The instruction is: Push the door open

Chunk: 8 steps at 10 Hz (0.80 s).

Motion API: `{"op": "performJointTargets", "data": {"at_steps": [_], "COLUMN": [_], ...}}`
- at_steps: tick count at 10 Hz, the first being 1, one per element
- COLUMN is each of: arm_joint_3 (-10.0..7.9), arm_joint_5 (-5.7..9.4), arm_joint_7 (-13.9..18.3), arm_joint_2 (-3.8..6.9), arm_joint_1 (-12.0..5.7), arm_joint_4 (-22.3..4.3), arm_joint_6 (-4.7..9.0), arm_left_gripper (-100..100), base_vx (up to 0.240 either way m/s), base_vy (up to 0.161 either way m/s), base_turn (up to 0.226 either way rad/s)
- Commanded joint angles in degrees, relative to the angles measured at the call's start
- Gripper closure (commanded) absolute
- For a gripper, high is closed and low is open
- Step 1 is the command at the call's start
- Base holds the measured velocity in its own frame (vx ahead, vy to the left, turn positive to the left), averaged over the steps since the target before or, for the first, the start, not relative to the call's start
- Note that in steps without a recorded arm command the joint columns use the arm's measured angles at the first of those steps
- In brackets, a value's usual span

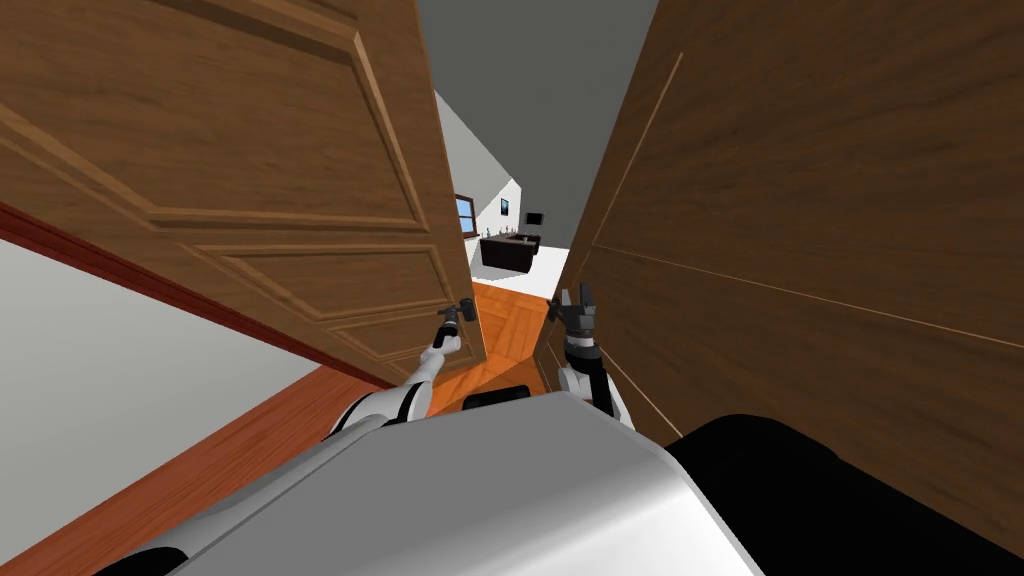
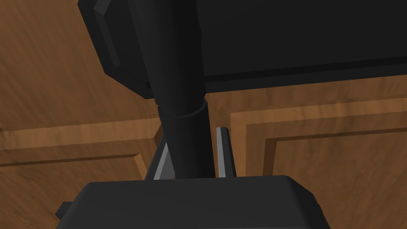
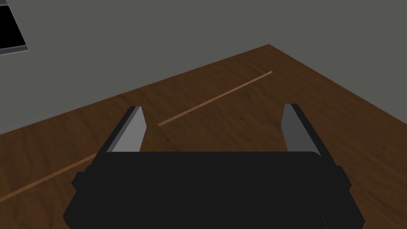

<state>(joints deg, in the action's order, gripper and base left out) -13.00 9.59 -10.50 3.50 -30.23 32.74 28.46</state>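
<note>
- Brown panelled wooden door (image 1: 300,200), head view: it fills the upper left of the frame and stands ajar. Its free edge runs down the centre. The gap beside it shows an orange wood floor (image 1: 510,325) and, further off, a dark cabinet (image 1: 510,252).
- Head view, arms: the left gripper (image 1: 455,318) sits just left of centre, at the door's free edge. The right gripper (image 1: 578,305) sits just right of centre, beside a plain wooden panel (image 1: 800,250) that takes the right of the frame, and is apart from the door.
- Left wrist view: a dark, round door handle (image 2: 187,119) rises between this gripper's two fingers (image 2: 222,153). They are drawn in against its sides, so the gripper is clamped on the handle. The handle's dark plate lies beyond the fingertips, with the door's panelling behind it.
- Right wrist view: the fingers (image 3: 133,127) stand wide apart with nothing between them. Beyond them lie dark brown wood with a thin pale line and a grey surface.
- Handling (judged): the door is probably a stiff, fairly heavy leaf that swings as one piece. The best hold is at the handle edge, far from the hinges. The smooth round handle may slip between thin blades, so a steady push suits it.
</note>
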Motion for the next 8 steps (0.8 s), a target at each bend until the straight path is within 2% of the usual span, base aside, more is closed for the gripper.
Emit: {"op": "performJointTargets", "data": {"at_steps": [1, 4, 6, 8], "arm_joint_3": [-1.65, -3.49, -3.49, -5.27], "arm_joint_5": [0.81, 2.18, 2.18, 3.51], "arm_joint_7": [-2.14, -4.94, -4.94, -7.66], "arm_joint_2": [-0.04, -0.79, -0.79, -1.92], "arm_joint_1": [-0.33, -1.12, -1.12, -1.88], "arm_joint_4": [0.77, -0.08, -0.15, -0.9], "arm_joint_6": [0.54, 1.39, 1.39, 2.23], "arm_left_gripper": [100, 100, 100, 100], "base_vx": [0.1, 0.094, 0.042, 0.087], "base_vy": [-0.001, -0.001, 0.01, -0.009], "base_turn": [0.018, 0.012, -0.002, 0.022]}}
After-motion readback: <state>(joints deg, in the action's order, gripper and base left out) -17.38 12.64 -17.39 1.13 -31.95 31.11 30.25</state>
